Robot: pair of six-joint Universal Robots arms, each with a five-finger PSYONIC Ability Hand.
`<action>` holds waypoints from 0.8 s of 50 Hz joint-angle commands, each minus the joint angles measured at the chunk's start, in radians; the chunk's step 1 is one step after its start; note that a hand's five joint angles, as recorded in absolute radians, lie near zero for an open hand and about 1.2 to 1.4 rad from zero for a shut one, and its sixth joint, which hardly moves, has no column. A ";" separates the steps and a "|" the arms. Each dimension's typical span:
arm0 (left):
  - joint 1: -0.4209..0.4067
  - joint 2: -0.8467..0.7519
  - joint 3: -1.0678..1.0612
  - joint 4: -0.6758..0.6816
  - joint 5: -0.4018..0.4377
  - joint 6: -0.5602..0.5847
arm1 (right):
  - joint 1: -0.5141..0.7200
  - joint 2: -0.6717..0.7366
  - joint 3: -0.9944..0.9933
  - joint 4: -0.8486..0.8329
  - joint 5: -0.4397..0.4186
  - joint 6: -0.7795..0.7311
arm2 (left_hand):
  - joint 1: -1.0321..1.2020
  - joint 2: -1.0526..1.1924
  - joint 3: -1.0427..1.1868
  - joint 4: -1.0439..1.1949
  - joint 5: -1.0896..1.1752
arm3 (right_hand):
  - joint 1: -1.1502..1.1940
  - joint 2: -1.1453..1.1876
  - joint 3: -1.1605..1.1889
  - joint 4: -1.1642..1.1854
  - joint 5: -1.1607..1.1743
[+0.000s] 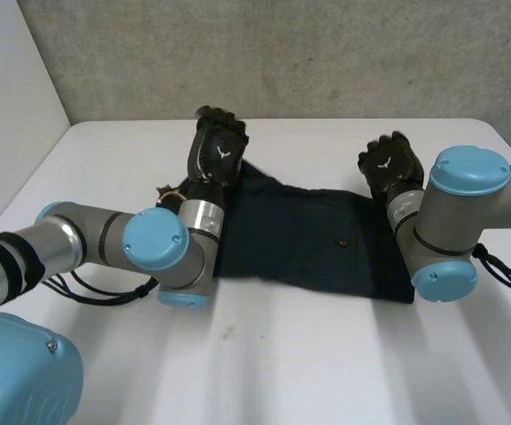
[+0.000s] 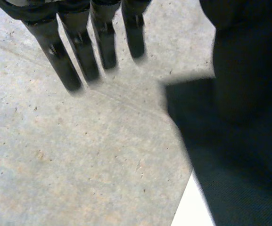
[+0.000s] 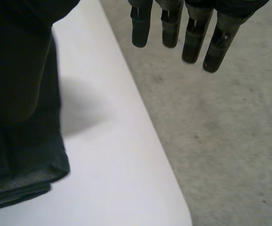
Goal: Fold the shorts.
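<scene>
Raised at the left end: shorts (image 1: 313, 243), dark, spread on the table (image 1: 326, 354) toward its far edge.
Left hand (image 1: 220, 146): at the shorts' far corner toward the table's left edge, fingers (image 2: 62, 61) straight and apart, gripping nothing.
Right hand (image 1: 388, 168): at the far corner toward the right edge, fingers (image 3: 192, 42) straight, spread, empty.
Handling: likely light, soft, limp; apt to sag and crease when lifted.
Hold: best pinched at the two far corners, both together.
</scene>
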 commanded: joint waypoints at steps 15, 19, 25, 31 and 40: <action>0.051 0.564 -0.354 -0.346 0.072 -0.669 | -0.012 -0.398 0.283 0.319 -0.081 0.482 | -0.244 -0.338 -0.348 -0.337 -0.337 | -0.040 -0.081 -0.081 -0.092 -0.107; 0.071 0.593 -0.360 -0.584 0.161 -0.707 | -0.020 -0.398 0.354 0.390 -0.111 0.544 | -0.244 -0.338 -0.348 -0.337 -0.337 | -0.039 -0.080 -0.080 -0.090 -0.106; 0.106 0.586 -0.348 -0.872 0.160 -0.712 | -0.074 -0.401 0.481 0.231 -0.141 0.561 | -0.244 -0.338 -0.348 -0.337 -0.337 | 0.061 0.020 0.020 0.010 -0.006; 0.106 0.584 -0.368 -0.888 0.077 -0.718 | -0.084 -0.323 0.486 0.206 -0.135 0.553 | -0.244 -0.338 -0.348 -0.337 -0.337 | 0.140 0.099 0.099 0.089 0.073; 0.102 0.599 -0.427 -0.793 0.046 -0.718 | -0.097 -0.262 0.468 0.139 -0.111 0.545 | -0.244 -0.338 -0.348 -0.337 -0.337 | 0.999 0.958 0.958 0.948 0.932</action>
